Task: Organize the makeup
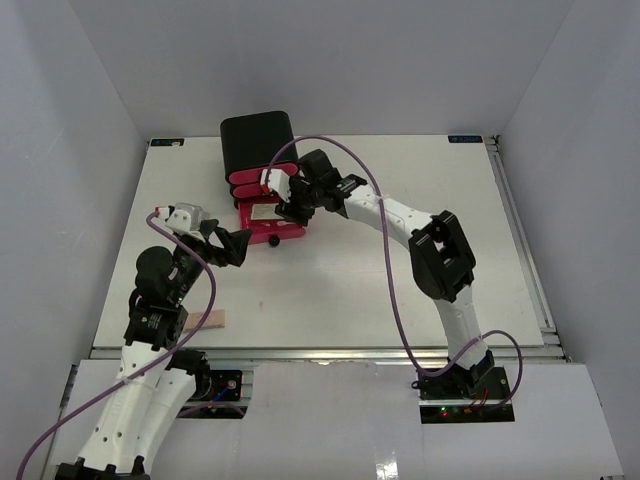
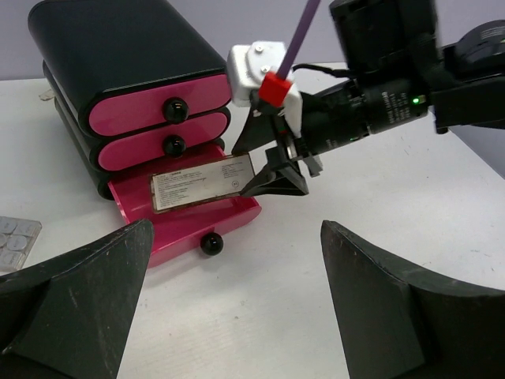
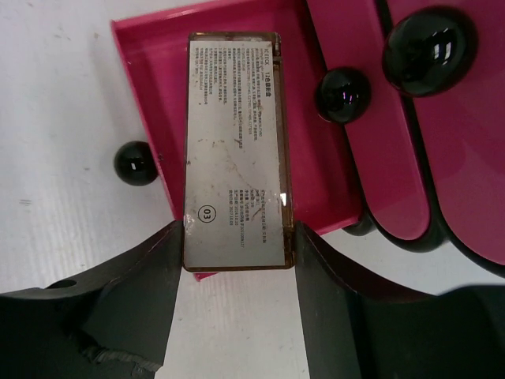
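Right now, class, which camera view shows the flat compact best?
Right wrist: the compact is large, central, its label print visible, held in the right hand. Left wrist shows it smaller and slanted; top external shows only a pale sliver.

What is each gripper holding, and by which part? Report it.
The right gripper pinches the flat compact by its long edges at the end nearest the wrist, over the open pink drawer. The left gripper is open and holds nothing.
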Tool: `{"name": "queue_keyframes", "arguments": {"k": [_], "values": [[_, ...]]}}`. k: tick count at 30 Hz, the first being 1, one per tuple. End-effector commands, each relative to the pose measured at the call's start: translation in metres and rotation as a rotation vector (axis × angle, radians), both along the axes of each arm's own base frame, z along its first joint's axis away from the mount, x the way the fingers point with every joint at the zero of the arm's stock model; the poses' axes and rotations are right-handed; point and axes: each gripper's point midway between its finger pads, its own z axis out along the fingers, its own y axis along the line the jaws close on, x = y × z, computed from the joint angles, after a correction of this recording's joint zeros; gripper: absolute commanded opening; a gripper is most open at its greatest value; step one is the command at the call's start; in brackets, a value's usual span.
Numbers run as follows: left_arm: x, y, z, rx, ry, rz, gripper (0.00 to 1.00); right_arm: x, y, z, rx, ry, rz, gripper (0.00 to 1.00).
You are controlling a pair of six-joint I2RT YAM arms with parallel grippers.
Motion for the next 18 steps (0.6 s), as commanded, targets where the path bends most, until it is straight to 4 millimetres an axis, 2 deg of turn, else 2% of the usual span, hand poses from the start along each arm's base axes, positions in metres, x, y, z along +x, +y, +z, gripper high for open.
{"name": "queue_keyframes", "arguments": {"k": [1, 8, 10, 14, 18], "values": [[0.001, 0.002, -0.002, 0.010, 0.000, 0.012, 0.98, 0.021, 0.009, 0.005, 0.004, -0.072, 0.008, 0.16], [0.002, 0.003, -0.003, 0.012, 0.002, 0.017, 0.98, 0.024, 0.018, -0.015, -0.035, -0.101, 0.040, 0.30], [0.003, 0.004, -0.004, 0.014, 0.007, 0.024, 0.98, 0.023, 0.018, -0.016, -0.049, -0.116, 0.044, 0.46], [0.005, 0.005, -0.008, 0.017, 0.018, 0.030, 0.98, 0.020, 0.010, -0.002, -0.047, -0.133, 0.030, 0.66], [0.008, 0.007, -0.012, 0.012, 0.038, 0.045, 0.98, 0.011, -0.007, 0.044, 0.013, -0.149, 0.002, 0.74]]}}
